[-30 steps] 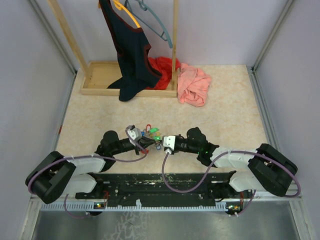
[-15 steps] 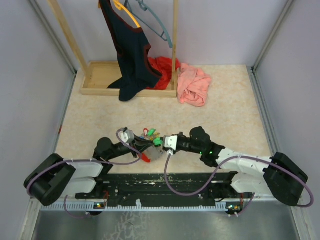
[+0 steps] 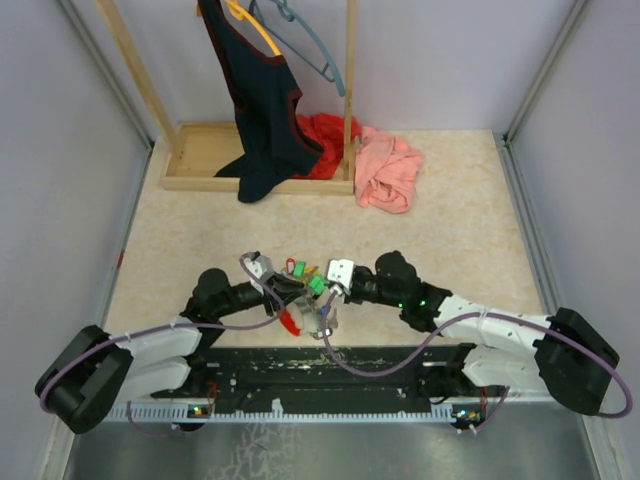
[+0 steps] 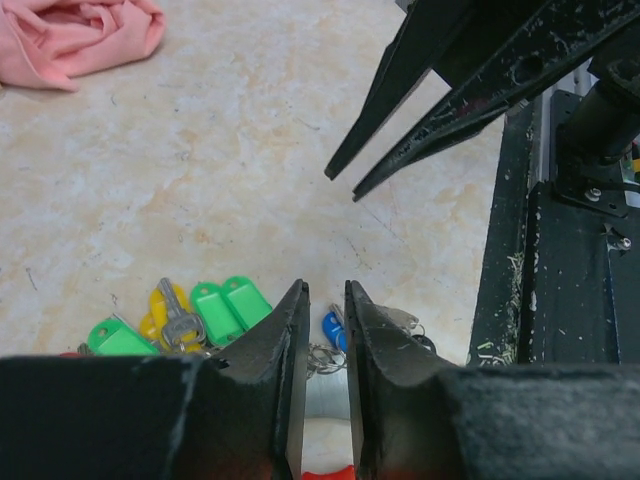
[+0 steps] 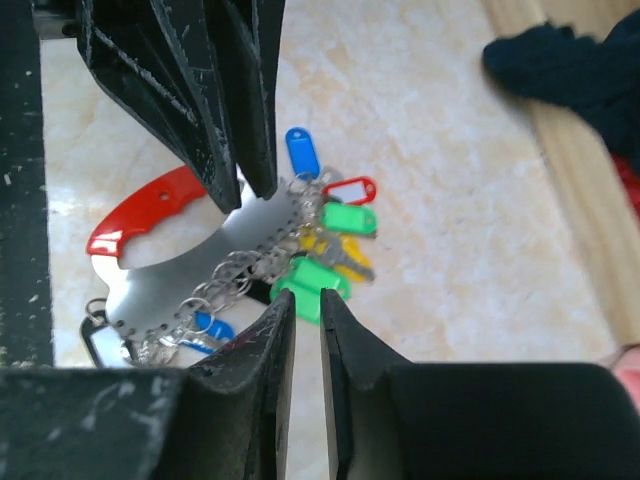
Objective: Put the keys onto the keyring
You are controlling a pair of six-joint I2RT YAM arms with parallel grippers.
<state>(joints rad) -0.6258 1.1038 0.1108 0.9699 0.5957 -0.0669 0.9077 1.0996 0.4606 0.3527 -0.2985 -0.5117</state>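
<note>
down near the front edge of the table, between the two arms, lies the keyring: a curved red grip on a greyish plate whose edge is lined with small holes and little metal rings. the left gripper has its jaws drawn narrow, and its own wrist view shows pale grey and then red filling the slit lower down, but it holds nothing, and the keyring lies on the table well below its fingers; the right wrist view shows those same dark fingers hovering above the plate. the keys sit in a loose bunch just beyond the plate, touching its ringed edge: a blue head, green ones, a yellow one and a red-rimmed tag, with another blue one under the near end of the plate. the right gripper hangs just beside the bunch, its jaws only a thin slit apart with nothing between them, the tips right over a green head. a pink cloth lies well apart, farther back on the table.
</note>
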